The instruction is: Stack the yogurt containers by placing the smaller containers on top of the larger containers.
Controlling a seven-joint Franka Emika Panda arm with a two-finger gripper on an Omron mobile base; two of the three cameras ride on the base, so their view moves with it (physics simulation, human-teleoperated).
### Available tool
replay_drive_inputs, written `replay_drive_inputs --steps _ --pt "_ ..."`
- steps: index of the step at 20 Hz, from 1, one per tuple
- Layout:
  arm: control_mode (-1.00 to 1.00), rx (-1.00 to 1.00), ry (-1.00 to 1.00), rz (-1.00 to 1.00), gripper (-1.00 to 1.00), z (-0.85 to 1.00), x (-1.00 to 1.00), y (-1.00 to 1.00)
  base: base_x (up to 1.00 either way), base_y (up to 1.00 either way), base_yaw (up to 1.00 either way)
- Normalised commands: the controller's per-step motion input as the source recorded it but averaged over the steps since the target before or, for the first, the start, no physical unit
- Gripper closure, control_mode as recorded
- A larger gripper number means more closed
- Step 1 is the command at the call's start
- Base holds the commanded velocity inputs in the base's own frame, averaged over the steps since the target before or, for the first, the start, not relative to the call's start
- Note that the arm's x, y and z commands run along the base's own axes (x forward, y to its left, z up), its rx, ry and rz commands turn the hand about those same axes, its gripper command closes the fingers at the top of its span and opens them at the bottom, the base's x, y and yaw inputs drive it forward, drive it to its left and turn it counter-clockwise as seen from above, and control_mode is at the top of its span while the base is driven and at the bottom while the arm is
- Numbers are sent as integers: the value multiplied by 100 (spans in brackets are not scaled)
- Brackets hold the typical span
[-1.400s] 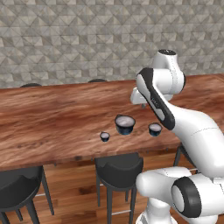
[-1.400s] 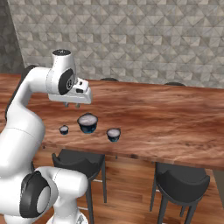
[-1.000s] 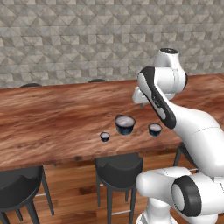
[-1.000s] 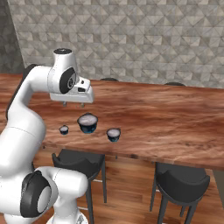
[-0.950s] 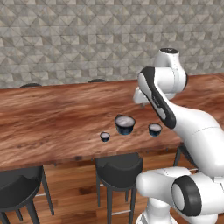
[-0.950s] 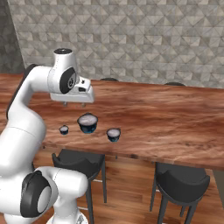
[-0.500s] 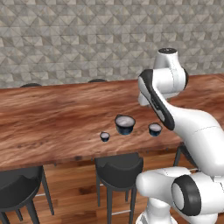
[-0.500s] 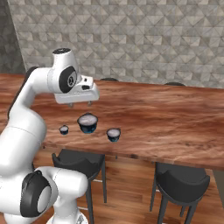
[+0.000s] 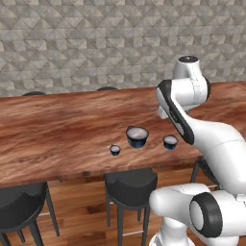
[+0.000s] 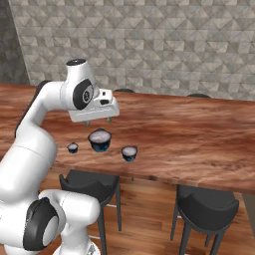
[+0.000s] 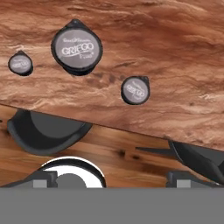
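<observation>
Three dark-blue yogurt containers with pale grey lids stand apart near the front edge of the wooden counter [image 10: 189, 134]. The larger container [image 10: 100, 140] [image 9: 137, 136] [image 11: 77, 47] is in the middle. The medium one [image 10: 129, 153] [image 9: 170, 141] [image 11: 135, 90] stands to its right. The tiny one [image 10: 73, 147] [image 9: 115, 150] [image 11: 20, 64] stands to its left. My gripper [image 10: 98, 121] hangs open high above the counter's front edge, pointing down, clear of all three. Nothing is between its fingers [image 11: 181, 178].
Black bar stools stand under the counter's front edge [image 10: 92, 182] [image 10: 206, 204] [image 9: 132, 185] [image 9: 19, 204]. A grey tiled wall [image 10: 164, 45] rises behind the counter. The wooden counter stretches wide to both sides of the cups.
The jaws have spread a little wider. The hand has drifted slightly above the cups. The three cups have not moved.
</observation>
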Motion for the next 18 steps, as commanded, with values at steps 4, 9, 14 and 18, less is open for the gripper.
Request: replay_drive_inputs --steps 4,9,14,18 --pt "-100 0 -4 0 -100 -21 10 -2 0 0 0" --pt "-100 0 -2 1 -100 -20 15 0 0 0 0" --pt "-100 0 -4 4 -100 -23 14 -3 0 0 0" --pt "-100 -1 -9 5 -100 -33 9 -4 0 0 0"
